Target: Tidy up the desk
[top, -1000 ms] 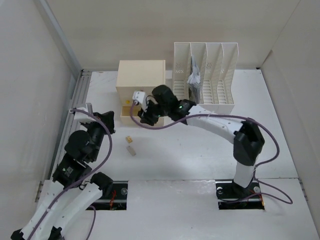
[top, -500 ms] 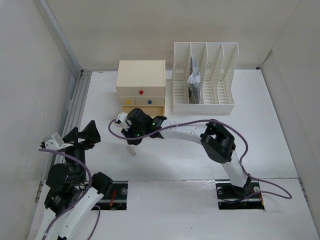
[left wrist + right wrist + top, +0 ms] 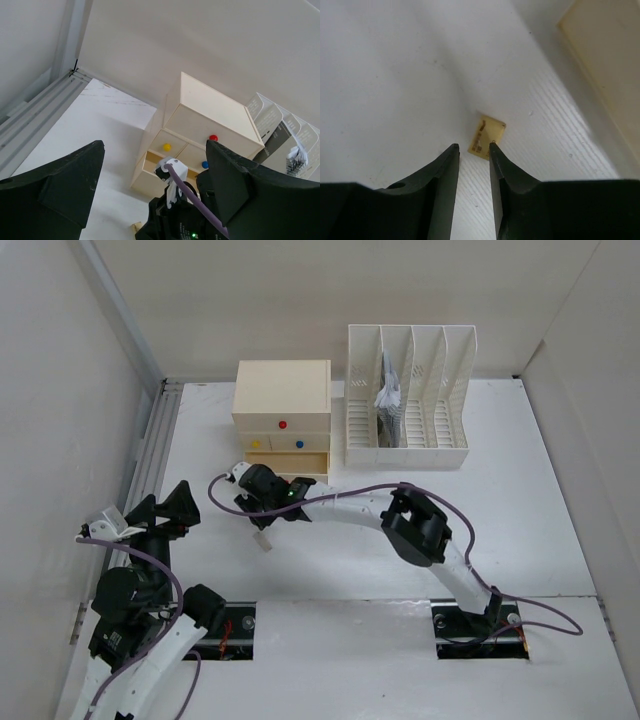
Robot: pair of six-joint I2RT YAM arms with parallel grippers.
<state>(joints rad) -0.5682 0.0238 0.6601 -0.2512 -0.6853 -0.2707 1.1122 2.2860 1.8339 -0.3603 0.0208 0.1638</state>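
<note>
Your right gripper [image 3: 473, 146], jaws narrowly parted and empty, sits at a small yellow tile [image 3: 487, 136] on the desk [image 3: 395, 75]; your left gripper [image 3: 154, 145] gapes wide, empty.

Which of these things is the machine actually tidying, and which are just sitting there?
In the job, likely: desk; yellow chip at the tips of the right arm's jaws; pale stick lying loose; drawer box, bottom drawer open.
Just sitting: file rack with papers; metal rail.
</note>
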